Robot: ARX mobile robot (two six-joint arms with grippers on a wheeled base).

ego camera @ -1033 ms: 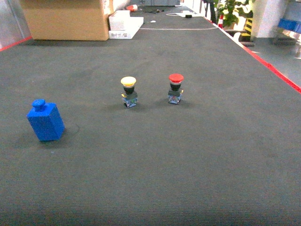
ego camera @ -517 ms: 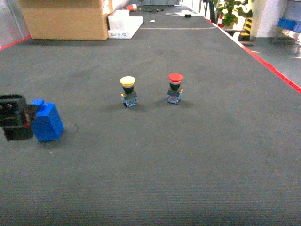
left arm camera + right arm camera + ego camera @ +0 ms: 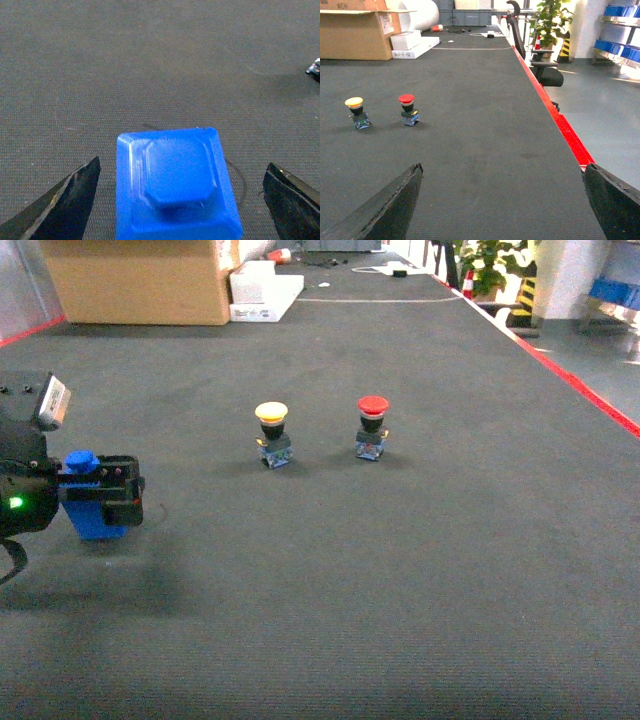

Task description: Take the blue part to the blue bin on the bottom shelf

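The left gripper point(image 3: 182, 200) stands wide, its fingers point(image 3: 67, 200) straddling the blue part point(image 3: 175, 185) without touching it, a gap the head view hides. The right gripper point(image 3: 502, 200) is spread wide too, holding nothing, with the yellow button point(image 3: 356, 113) and red button point(image 3: 408, 110) ahead to its left.

The left arm is reaching in from the left edge of the head view, its black wrist showing a green light. The left pincer point(image 3: 100, 495) is sitting low with its jaws spread wide; in the left wrist view the two dark fingers point(image 3: 65, 200) are standing on either side of the blue part point(image 3: 175, 185), apart from it. The right pincer point(image 3: 502, 200) is hanging wide open with nothing between its fingers.
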